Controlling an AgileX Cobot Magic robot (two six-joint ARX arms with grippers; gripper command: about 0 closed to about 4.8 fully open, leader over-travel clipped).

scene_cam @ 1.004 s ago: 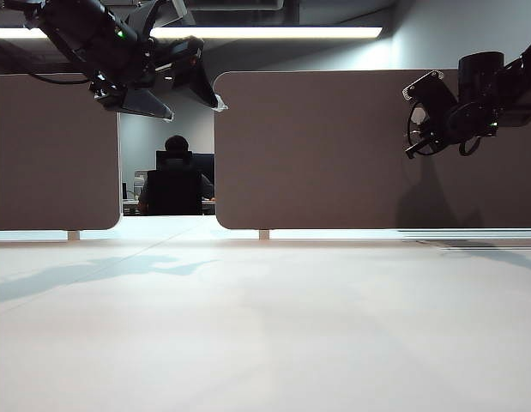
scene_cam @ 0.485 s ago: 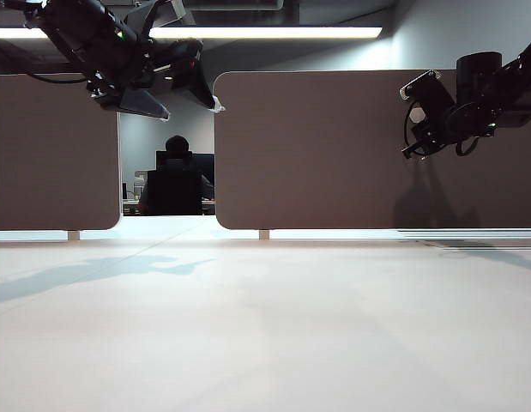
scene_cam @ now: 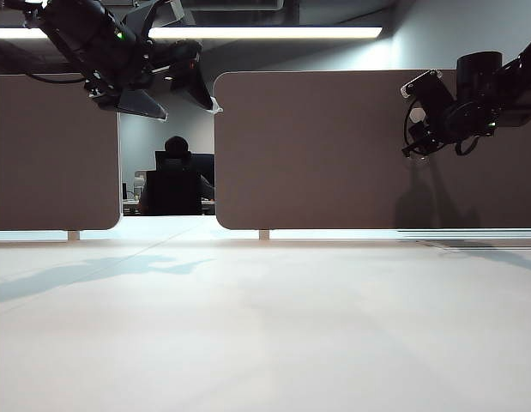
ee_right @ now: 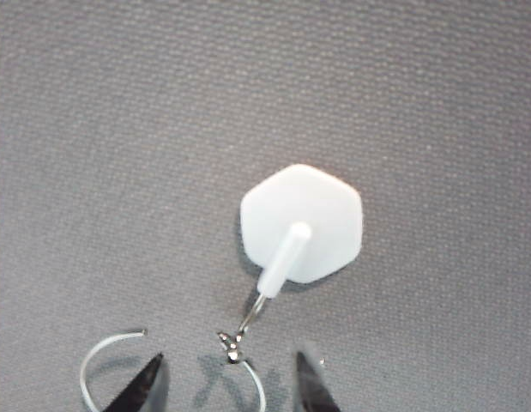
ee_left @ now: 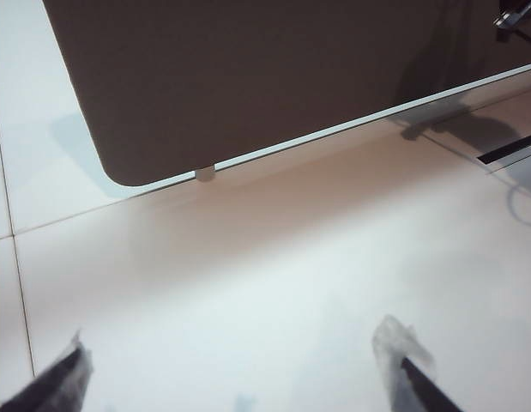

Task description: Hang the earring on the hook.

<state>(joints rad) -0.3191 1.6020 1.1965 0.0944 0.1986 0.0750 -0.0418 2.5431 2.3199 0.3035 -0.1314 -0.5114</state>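
- My right gripper faces the grey partition panel, jaws parted, gripping nothing; the earring lies between them, its clasp caught on the hook's thin wire at 6 o'clock below the white plate.
- Risk, as I judge it: a fingertip drags the hoop as I back away, lifting it off the wire.
- My left gripper hangs released, high at 10 o'clock in the exterior view, well apart.
- The counter below leaves open room; only the panel crowds me.
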